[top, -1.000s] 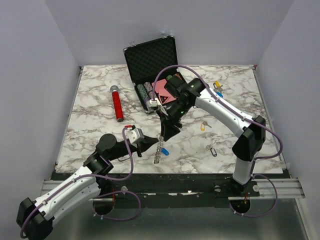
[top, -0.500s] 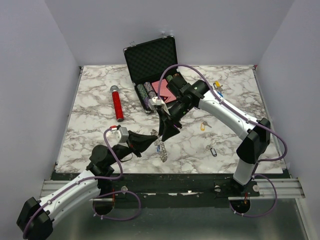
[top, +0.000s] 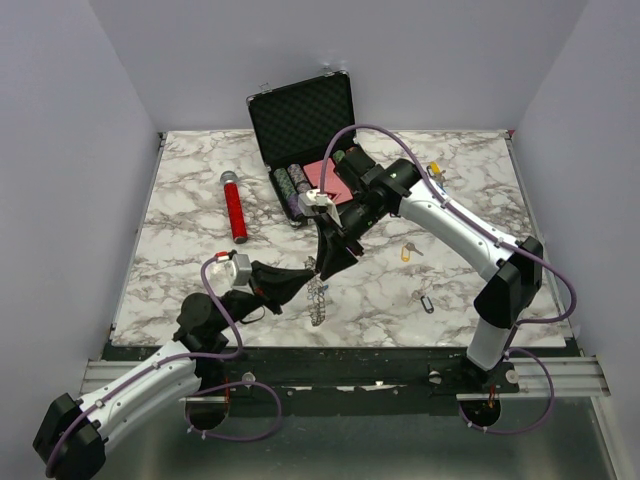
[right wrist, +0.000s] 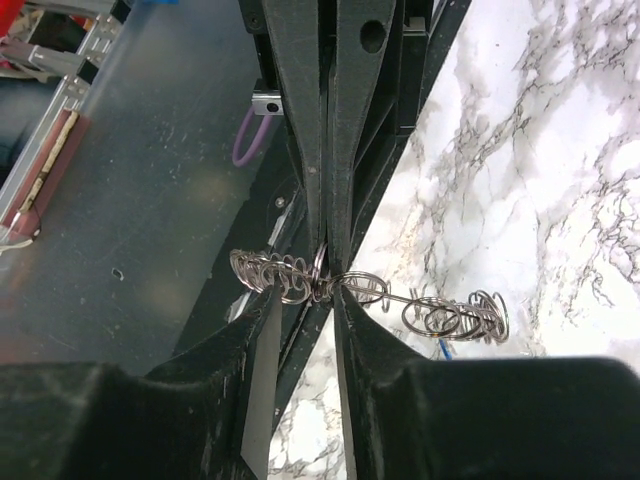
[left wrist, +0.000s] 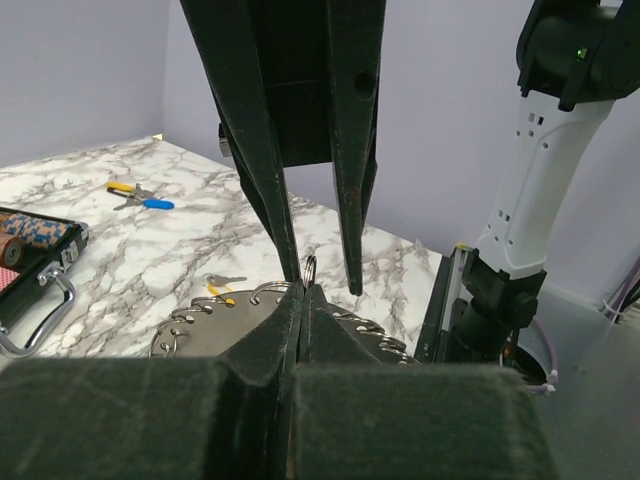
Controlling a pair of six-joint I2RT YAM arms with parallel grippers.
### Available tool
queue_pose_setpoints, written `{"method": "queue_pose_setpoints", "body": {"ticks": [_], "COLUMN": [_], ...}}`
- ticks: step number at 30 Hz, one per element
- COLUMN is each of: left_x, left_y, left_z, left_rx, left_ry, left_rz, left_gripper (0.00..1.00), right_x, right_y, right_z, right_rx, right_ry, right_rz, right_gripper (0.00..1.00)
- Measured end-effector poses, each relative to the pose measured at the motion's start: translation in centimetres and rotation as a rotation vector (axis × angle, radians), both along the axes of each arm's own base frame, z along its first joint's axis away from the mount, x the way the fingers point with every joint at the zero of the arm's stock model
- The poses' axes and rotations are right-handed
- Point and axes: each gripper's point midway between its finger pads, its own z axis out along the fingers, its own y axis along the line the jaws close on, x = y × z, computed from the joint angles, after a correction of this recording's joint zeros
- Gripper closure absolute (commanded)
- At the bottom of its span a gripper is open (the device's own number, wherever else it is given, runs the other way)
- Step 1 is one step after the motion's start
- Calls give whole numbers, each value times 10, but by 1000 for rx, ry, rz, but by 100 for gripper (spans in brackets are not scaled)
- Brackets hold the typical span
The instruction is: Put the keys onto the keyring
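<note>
Swung round since earlier, left pincer (left wrist: 300, 300) clenches the keyring (left wrist: 200, 325), its rim between the parted tips of right pincer (left wrist: 322, 280).

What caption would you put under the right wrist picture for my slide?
Left gripper clamps the keyring by its rim while the open right gripper straddles it.

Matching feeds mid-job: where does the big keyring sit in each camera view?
Top external: the keyring, seen edge-on, just below picture centre.
Left wrist: a flat toothed disc at bottom centre.
Right wrist: a row of wire loops across mid-frame.
Shared landmark: the left gripper, shut on its rim in all three.
</note>
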Motion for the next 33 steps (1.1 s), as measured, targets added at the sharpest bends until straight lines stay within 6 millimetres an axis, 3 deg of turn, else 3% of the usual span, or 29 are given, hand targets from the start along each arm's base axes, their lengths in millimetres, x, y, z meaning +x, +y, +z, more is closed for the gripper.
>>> {"method": "queue_pose_setpoints", "body": {"ticks": [4,8,16,20,21,26,33], "left_x": [0,1,3,5,6,6,8], "left_y": [0,0,1,1,1,4,5], "left_z": [0,1,0,-4,-4,-3,1], "left_rx": [-4,-6,-4,41,56,168,330], "left_ry": [5,7,8,1,0,-30,-69], "left_rz": [-1,3,16,30,33,53,55], "left_gripper": [100,100,99,56,50,39,39], "right_x": [1,3,8,11,11,15,18], "right_y": [1,1,3,2,2,-3,-5], "right_z": [2,2,2,-1,-1,-5,-24], "right_rx": [9,11,-21,-46,-52,-95,-171], "right_ry": [3,8,36,21,16,-25,-94], "right_rz": [-1,-9,-54,-67,-68,-63,-41], "right_gripper": [88,99,99,99,99,99,99]}}
